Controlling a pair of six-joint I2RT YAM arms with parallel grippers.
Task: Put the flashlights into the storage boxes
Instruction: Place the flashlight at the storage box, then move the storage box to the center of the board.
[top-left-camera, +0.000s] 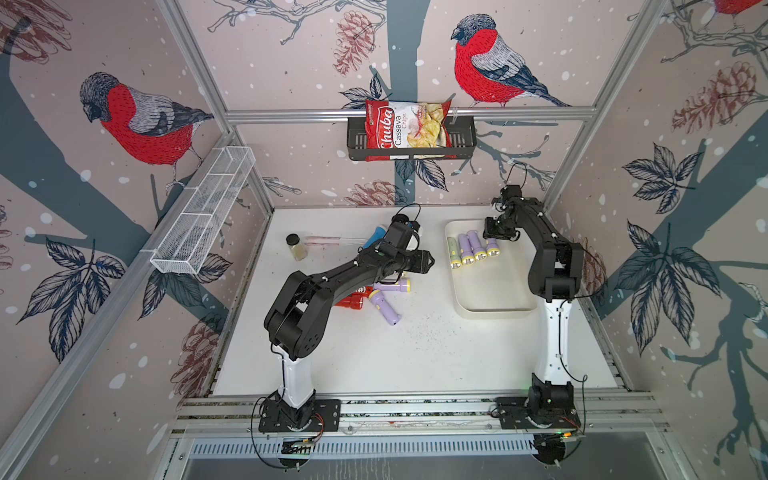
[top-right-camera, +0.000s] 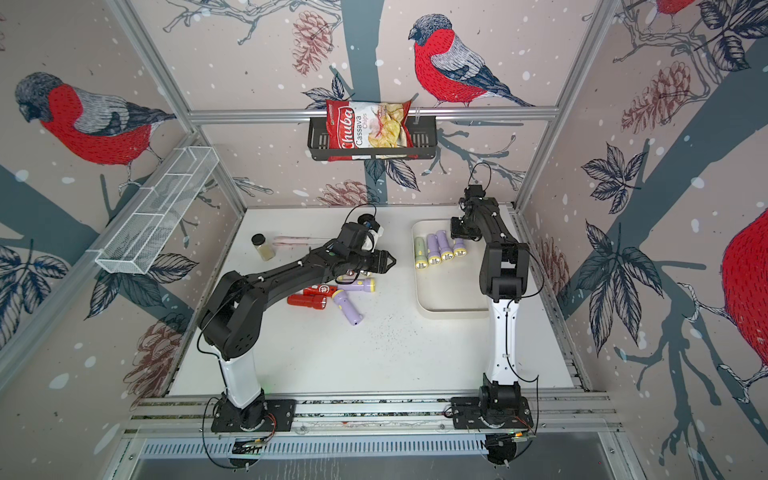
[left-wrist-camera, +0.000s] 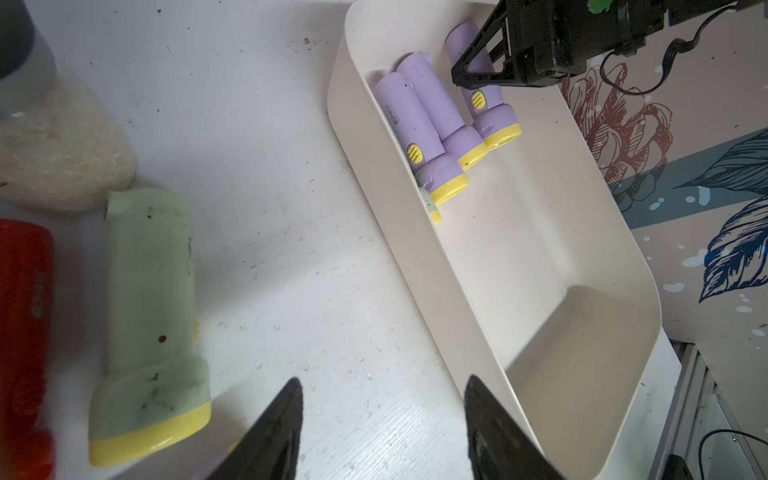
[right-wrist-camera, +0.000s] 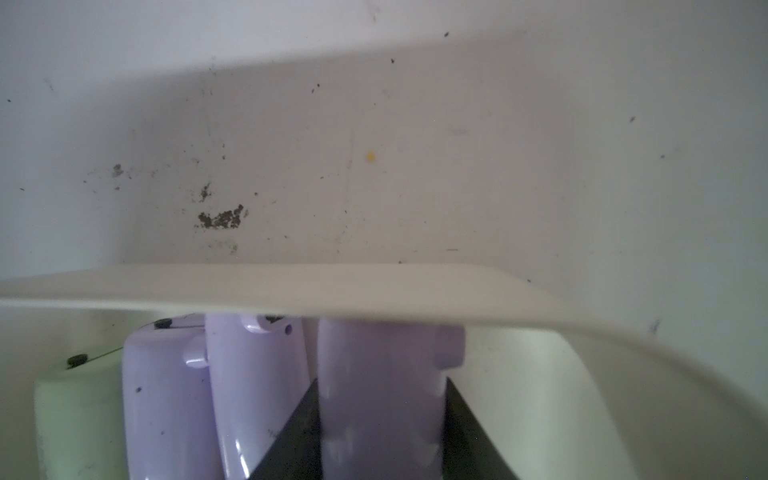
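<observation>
Nearest, two loose lilac plastic flashlights with yellow heads (top-left-camera: 384, 307) and two red plastic flashlights (top-right-camera: 309, 301) lie jumbled mid-tabletop (top-left-camera: 374, 357), partly under the left arm. Left claw (left-wrist-camera: 383, 379) hovers just beyond them. Its jaws are spread with nothing between, over bare tabletop between the pile and the cream-white shallow plastic tray (top-left-camera: 490, 291) on the right. Farther in, at the tray's far end, four lie side by side with heads toward the near side: one pale green, three lilac. Right claw (right-wrist-camera: 383, 381) straddles the rightmost lilac flashlight (top-left-camera: 493, 248), a jaw close against each flank; pinching or slack, cannot tell. Farther left, a blue flashlight with a white head (top-left-camera: 374, 239) peeks from behind the left wrist. Risks, as I judge them: if the right claw lifts while dragging on that body, it could tip it or shove its neighbours out of line. The left claw, sweeping back low, could set the pile rolling. Only the left wrist view shows a pale green flashlight with a yellow head (left-wrist-camera: 149, 324) beside the left claw, mostly hidden under the arm from above. Only the right wrist view shows how the jaws fit. Only the top views show the blue one.
</observation>
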